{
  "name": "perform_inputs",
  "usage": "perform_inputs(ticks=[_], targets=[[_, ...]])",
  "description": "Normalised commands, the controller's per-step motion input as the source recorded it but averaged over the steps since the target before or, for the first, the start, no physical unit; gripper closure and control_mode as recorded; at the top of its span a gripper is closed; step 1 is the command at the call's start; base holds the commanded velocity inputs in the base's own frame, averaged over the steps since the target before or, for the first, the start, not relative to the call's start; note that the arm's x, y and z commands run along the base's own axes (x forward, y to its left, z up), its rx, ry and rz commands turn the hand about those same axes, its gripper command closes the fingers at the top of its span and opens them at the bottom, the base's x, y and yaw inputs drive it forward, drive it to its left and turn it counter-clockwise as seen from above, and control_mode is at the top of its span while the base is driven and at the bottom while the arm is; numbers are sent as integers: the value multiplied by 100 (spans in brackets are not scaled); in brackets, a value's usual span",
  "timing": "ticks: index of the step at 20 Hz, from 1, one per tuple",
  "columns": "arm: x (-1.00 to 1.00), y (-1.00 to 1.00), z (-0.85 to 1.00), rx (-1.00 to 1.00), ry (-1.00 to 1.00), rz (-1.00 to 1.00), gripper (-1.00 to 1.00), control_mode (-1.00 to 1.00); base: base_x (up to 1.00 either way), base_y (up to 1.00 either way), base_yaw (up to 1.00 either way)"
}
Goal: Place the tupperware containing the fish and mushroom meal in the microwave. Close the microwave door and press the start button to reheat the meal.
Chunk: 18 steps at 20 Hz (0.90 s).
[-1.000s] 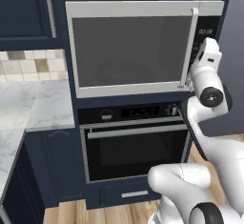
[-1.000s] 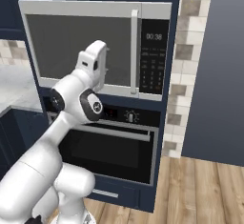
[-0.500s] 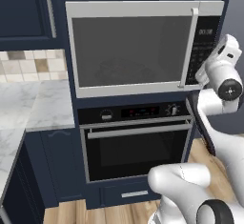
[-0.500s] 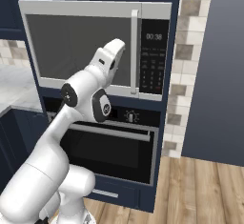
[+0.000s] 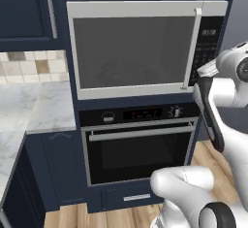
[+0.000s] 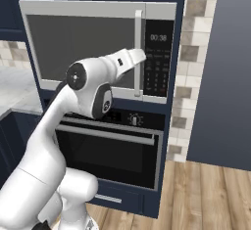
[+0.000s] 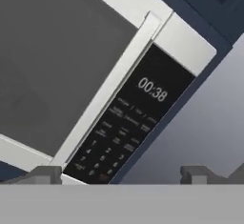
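Note:
The microwave [image 5: 145, 8] sits built in above the oven, its door [image 5: 131, 52] shut flat, with the vertical silver handle [image 5: 191, 47] at its right edge. Right of the handle is the black keypad strip [image 6: 158, 72], whose display reads 00:38. My gripper [image 6: 139, 56] is raised in front of the handle and keypad, a short way off them. In the hand view the gripper [image 7: 121, 175] is open with nothing between the fingertips, and the keypad [image 7: 124, 127] lies straight ahead. The tupperware and its meal are hidden; the door glass is dark.
A black oven [image 5: 140, 149] with a horizontal bar handle sits under the microwave. A marble counter [image 5: 29, 110] runs off to the left. Right of the cabinet are a tiled wall strip [image 6: 188, 77], a grey wall [image 6: 225, 77] and wood floor [image 6: 211, 190].
The hand has swung right and risen, from in front of the door's right part to the handle and keypad. The elbow moved right with it. The door stayed shut and the jaws open.

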Motion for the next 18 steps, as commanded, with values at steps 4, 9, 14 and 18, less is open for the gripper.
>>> perform_inputs(ticks=[4, 9, 14, 18], targets=[[-2, -9, -9, 79, 5, -6, -100, -100, 0, 0, 0], [-15, -9, -33, 79, 0, -10, -100, -100, 0, 0, 0], [-25, -7, -64, 87, 0, -10, -100, -100, 0, 0, 0], [-9, -32, -46, 89, 15, -6, -100, -100, 0, 0, 0]])
